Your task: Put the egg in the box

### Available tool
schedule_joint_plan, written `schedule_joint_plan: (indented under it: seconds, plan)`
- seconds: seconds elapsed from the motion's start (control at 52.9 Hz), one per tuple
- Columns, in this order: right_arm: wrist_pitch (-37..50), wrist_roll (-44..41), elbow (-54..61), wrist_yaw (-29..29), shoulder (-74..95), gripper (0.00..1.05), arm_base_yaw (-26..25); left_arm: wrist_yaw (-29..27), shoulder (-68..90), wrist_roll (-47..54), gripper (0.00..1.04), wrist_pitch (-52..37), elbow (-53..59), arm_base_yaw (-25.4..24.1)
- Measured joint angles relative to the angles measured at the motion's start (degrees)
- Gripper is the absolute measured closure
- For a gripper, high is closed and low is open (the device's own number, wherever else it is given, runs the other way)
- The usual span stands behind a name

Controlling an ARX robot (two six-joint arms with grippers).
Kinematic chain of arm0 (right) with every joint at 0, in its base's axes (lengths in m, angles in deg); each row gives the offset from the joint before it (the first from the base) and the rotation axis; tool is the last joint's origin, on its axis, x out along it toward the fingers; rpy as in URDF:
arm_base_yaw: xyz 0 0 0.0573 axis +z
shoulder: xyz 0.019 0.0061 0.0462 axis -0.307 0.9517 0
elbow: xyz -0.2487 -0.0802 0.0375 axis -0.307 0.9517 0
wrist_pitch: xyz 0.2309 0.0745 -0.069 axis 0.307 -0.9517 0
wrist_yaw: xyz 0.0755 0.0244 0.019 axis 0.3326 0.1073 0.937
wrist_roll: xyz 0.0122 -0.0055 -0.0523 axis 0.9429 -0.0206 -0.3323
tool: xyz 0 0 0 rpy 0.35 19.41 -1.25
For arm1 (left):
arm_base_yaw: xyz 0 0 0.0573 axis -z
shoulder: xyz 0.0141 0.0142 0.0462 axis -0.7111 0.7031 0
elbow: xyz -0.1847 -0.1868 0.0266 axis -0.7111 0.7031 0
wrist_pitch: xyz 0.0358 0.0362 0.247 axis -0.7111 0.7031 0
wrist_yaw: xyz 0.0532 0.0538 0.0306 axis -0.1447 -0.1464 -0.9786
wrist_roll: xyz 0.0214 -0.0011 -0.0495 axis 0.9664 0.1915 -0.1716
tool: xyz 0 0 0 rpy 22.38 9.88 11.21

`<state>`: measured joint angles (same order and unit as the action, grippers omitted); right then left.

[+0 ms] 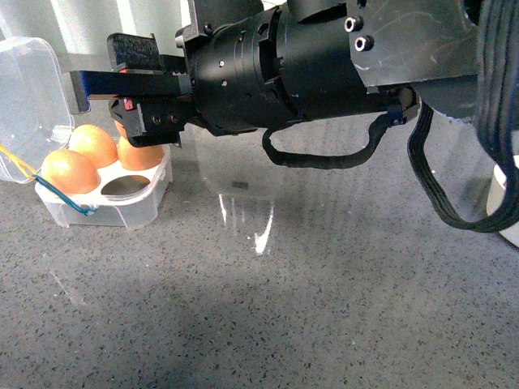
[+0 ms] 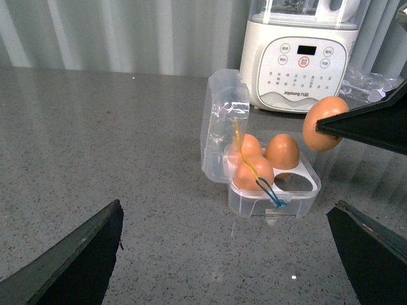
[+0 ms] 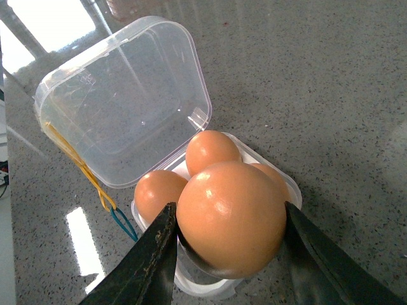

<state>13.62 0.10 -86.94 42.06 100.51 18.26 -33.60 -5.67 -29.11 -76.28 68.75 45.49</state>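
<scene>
Egg (image 3: 232, 219) is not in yet: right gripper (image 3: 229, 206) holds it tight over the box (image 2: 273, 206), whose 5 o'clock hole (image 1: 126, 188) is empty.

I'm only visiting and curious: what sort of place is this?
Likely a kitchen counter, perhaps a mock-up: speckled grey worktop, a white countertop appliance, and a clear egg box.

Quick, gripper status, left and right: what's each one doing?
Left gripper: open, holding nothing.
Right gripper: closed on the egg.
</scene>
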Motion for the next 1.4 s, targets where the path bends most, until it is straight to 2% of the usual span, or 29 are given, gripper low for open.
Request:
schedule_joint_plan:
  seconds: [0.737, 0.812, 0.926, 1.001, 1.096, 1.133, 1.398]
  plan:
    - [-5.2, -3.7, -0.2, 2.0, 0.6, 0.64, 1.3, 0.0, 0.0, 0.0, 0.07, 0.0, 0.0, 0.0]
    - [-5.9, -4.4, -0.1, 2.0, 0.6, 0.5, 1.3, 0.0, 0.0, 0.0, 0.07, 0.0, 0.0, 0.0]
    - [-6.4, -5.0, 0.0, 1.9, 0.6, 0.36, 1.3, 0.0, 0.0, 0.0, 0.07, 0.0, 0.0, 0.0]
    - [-6.4, -5.3, 0.0, 1.5, 0.6, 0.2, 1.3, 0.0, 0.0, 0.0, 0.07, 0.0, 0.0, 0.0]
    - [-5.5, -5.2, 0.3, 1.4, 0.6, 0.08, 1.3, 0.0, 0.0, 0.0, 0.07, 0.0, 0.0, 0.0]
    - [-5.0, -4.8, 0.4, 1.3, 0.5, 0.05, 1.2, 0.0, 0.0, 0.0, 0.07, 0.0, 0.0, 0.0]
    - [-3.0, -3.6, 3.5, -0.2, -4.1, 0.07, -1.3, 0.0, 0.0, 0.0, 0.07, 0.0, 0.0, 0.0]
